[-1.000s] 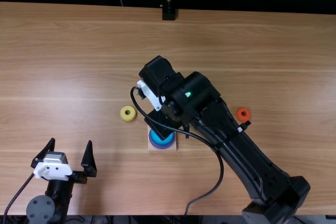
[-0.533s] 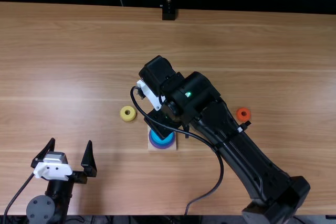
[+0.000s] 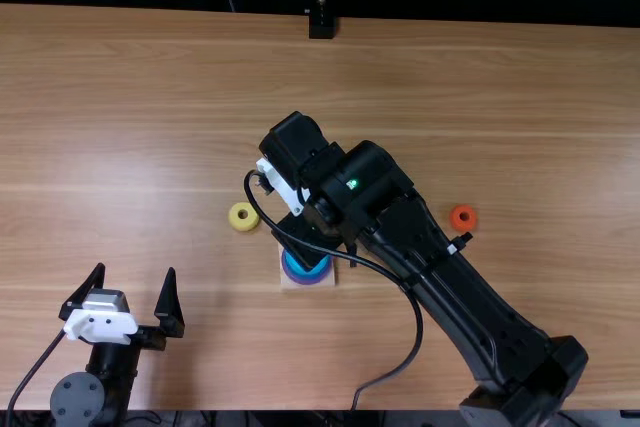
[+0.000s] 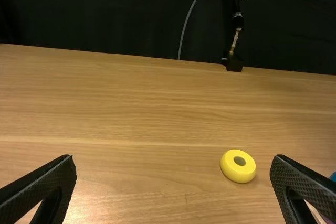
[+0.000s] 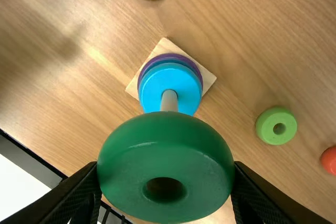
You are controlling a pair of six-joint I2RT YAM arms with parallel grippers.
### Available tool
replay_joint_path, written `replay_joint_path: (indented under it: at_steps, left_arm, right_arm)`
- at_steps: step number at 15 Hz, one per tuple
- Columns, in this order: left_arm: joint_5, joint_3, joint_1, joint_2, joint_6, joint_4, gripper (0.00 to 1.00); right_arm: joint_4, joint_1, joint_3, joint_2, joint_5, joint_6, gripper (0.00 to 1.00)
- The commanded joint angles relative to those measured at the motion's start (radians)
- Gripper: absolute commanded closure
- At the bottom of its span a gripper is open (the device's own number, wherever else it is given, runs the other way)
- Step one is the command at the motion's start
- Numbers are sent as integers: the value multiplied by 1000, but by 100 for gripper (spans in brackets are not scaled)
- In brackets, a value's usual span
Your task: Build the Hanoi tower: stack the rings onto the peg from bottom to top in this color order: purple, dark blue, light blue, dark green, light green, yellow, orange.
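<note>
My left gripper [image 3: 136, 267] stands open at the near left; in its wrist view the same gripper [image 4: 173, 156] has nothing between its fingers. My right gripper [image 3: 308, 239] is over the peg base [image 3: 288, 282]. In the right wrist view this gripper [image 5: 166, 167] is shut on the dark green ring [image 5: 165, 153], close to the peg [image 5: 169, 100]; whether they touch I cannot tell. Around the peg lie the purple ring [image 5: 199, 73], dark blue ring and, uppermost, light blue ring [image 5: 155, 90]. Flat on the table are the yellow ring [image 3: 243, 225], light green ring [image 5: 265, 127] and orange ring [image 3: 463, 226].
The right arm [image 3: 460, 287] crosses from the near right to the middle, its black cable [image 3: 418, 332] looping on the near side. A black stand [image 3: 321, 25] is at the table's far edge.
My right gripper and forearm have shifted slightly leftward in the top view since half a second ago. The left arm is still.
</note>
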Motion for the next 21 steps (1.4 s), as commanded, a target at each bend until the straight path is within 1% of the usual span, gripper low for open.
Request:
replay_joint_path:
  at_steps: [1, 2, 3, 4, 10, 15, 18, 19, 20, 21]
  left_arm:
    - [1, -19, -1, -12, 13, 0, 0]
    - [1, -19, -1, -12, 13, 0, 0]
    - [1, -19, -1, -12, 13, 0, 0]
    - [1, -19, -1, -12, 13, 0, 0]
    - [1, -19, -1, -12, 13, 0, 0]
    - [1, -19, -1, -12, 13, 0, 0]
    - [1, -19, -1, -12, 13, 0, 0]
    - [1, -19, -1, -12, 13, 0, 0]
    - [1, -19, -1, -12, 13, 0, 0]
    - [1, -19, -1, -12, 13, 0, 0]
  right_arm:
    - [-5, 13, -26, -27, 2, -6, 9]
    - [-5, 13, -39, -27, 13, -6, 0]
    - [-3, 13, -43, -27, 27, -6, 0]
    - [-3, 13, -46, -27, 31, -6, 0]
    - [5, 15, -29, -28, 31, -1, 0]
    - [5, 19, 103, -34, 29, -1, 0]
    - [-12, 19, 141, -36, 33, -1, 0]
    - [-19, 19, 144, -38, 31, -1, 19]
    - [-34, 19, 144, -39, 29, -1, 57]
    - [-36, 19, 145, -41, 27, 1, 89]
